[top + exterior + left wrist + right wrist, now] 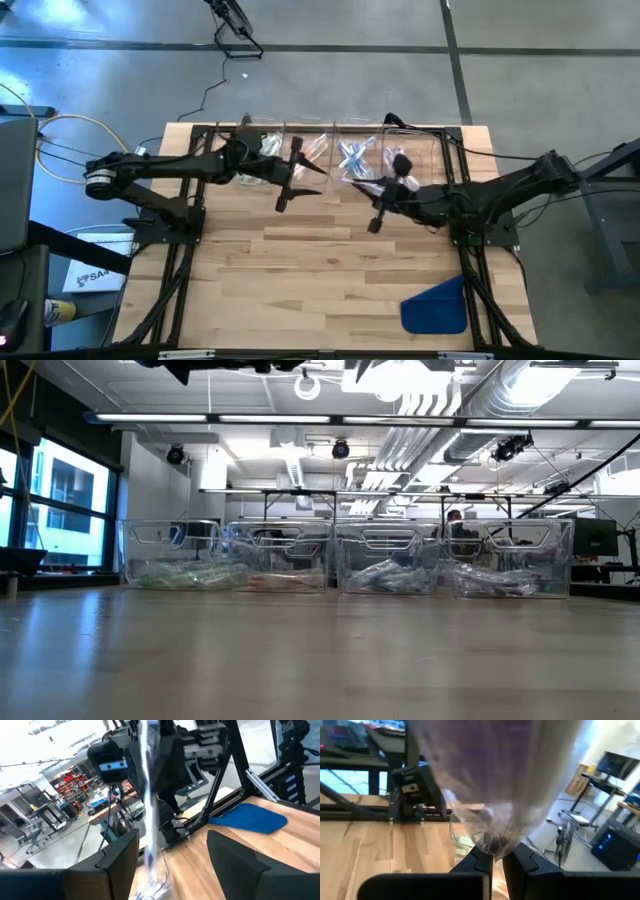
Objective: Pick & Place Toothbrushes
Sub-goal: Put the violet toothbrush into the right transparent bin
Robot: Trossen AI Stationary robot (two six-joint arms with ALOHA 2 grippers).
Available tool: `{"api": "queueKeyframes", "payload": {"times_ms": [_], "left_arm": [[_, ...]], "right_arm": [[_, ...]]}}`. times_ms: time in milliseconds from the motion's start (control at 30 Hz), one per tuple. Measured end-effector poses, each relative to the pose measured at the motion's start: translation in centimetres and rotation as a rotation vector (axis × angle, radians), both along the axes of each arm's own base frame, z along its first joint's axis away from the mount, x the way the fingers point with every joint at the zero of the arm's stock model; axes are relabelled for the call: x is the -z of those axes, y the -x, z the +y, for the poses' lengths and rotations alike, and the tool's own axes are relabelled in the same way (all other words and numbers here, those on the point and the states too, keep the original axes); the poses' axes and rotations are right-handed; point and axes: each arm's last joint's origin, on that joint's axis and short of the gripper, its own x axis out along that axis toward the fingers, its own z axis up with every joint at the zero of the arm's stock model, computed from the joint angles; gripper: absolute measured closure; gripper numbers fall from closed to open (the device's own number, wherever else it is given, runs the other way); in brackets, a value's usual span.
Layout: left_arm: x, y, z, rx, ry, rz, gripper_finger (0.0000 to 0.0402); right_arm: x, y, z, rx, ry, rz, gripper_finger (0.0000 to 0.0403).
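from my station: four bins stand side by side along the table's far edge, toothbrushes inside them. the left gripper and right gripper hover just before the bins; a cloth lies near the front right corner.

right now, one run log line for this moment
left gripper: open, nothing between fingers | right gripper: shut on purple wrapped toothbrush | clear plastic bins: back row

Wooden table — clear bins along back, blue cloth near front.
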Motion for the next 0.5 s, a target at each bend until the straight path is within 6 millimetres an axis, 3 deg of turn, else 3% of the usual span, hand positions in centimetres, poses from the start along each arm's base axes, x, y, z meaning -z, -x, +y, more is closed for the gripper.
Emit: {"api": "queueKeyframes", "payload": {"times_ms": [200, 367, 500], "left_arm": [[-1.5, 2.5, 0.6, -0.038, -0.021, 0.014, 0.0172], [-2.1, 4.2, 0.8, -0.061, -0.012, 0.042, 0.0172], [-1.8, 4.4, 0.7, -0.056, -0.001, 0.077, 0.0171]], "right_arm": [[-1.2, 3.8, -1.1, 0.197, -0.088, -0.017, 0.0389], [-0.6, 5.8, -3.7, 0.336, -0.239, -0.004, 0.0389], [0.4, 6.6, -6.3, 0.403, -0.406, 0.046, 0.039]]}}
